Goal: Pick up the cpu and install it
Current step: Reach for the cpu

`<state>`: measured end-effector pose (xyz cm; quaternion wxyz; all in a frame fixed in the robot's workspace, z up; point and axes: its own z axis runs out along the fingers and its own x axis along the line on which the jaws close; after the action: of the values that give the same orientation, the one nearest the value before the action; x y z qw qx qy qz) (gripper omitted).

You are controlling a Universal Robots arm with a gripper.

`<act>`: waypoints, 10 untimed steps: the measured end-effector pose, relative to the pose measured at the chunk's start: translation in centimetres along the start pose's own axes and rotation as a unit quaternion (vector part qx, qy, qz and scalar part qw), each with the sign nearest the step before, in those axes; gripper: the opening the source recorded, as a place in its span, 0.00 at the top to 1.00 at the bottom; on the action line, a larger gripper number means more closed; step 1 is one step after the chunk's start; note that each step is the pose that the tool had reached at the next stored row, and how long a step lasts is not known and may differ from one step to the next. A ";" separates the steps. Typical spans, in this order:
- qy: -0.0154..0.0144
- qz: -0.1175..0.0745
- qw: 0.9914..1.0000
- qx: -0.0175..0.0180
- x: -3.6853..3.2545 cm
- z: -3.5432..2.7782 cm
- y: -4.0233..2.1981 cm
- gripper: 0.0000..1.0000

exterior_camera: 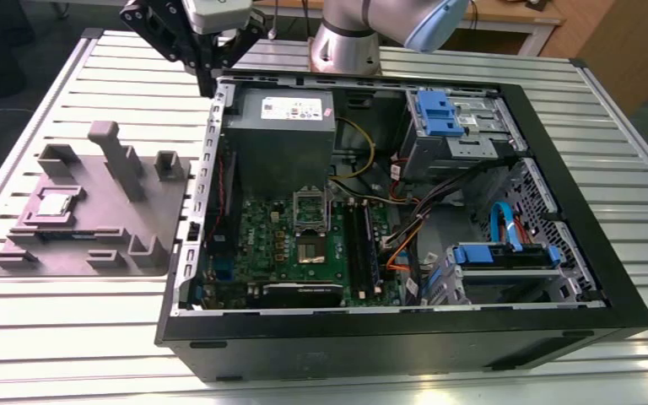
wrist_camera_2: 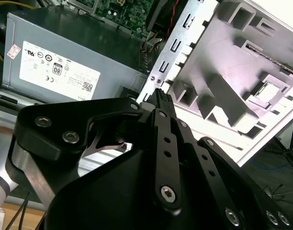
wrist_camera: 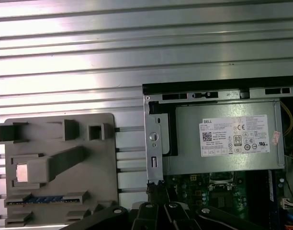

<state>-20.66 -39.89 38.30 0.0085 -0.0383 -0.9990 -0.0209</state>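
Note:
The cpu (exterior_camera: 54,203) is a small silvery square lying in a recess of the grey fixture plate (exterior_camera: 88,253), at the exterior view's left, outside the computer case. It also shows as a pale square cpu (wrist_camera: 22,172) on the fixture (wrist_camera: 60,191) in the first wrist view, and as the cpu (wrist_camera_2: 267,91) in the second wrist view. My gripper (exterior_camera: 206,84) hangs high above the case's back left corner, far from the cpu, its fingers together and holding nothing. On the green motherboard (exterior_camera: 267,228) the socket (exterior_camera: 310,240) lies open, its metal frame raised.
The black computer case (exterior_camera: 414,337) lies open on the slatted metal table (exterior_camera: 65,337). Inside are a grey power supply (exterior_camera: 281,126), blue-tabbed drive bays (exterior_camera: 448,118) and loose cables (exterior_camera: 414,228). A tall grey post stands on the fixture plate.

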 end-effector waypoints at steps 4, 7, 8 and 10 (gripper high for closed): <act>0.000 0.000 1.000 0.000 0.28 0.01 -0.02 0.90; 0.000 0.000 1.000 0.000 0.47 0.01 -0.04 0.90; 0.000 0.000 1.000 0.000 0.52 0.01 -0.04 0.90; 0.000 0.000 1.000 0.000 0.65 0.01 -0.05 0.90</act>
<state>-21.32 -39.90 38.29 0.0085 -0.0383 -0.9990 -0.0209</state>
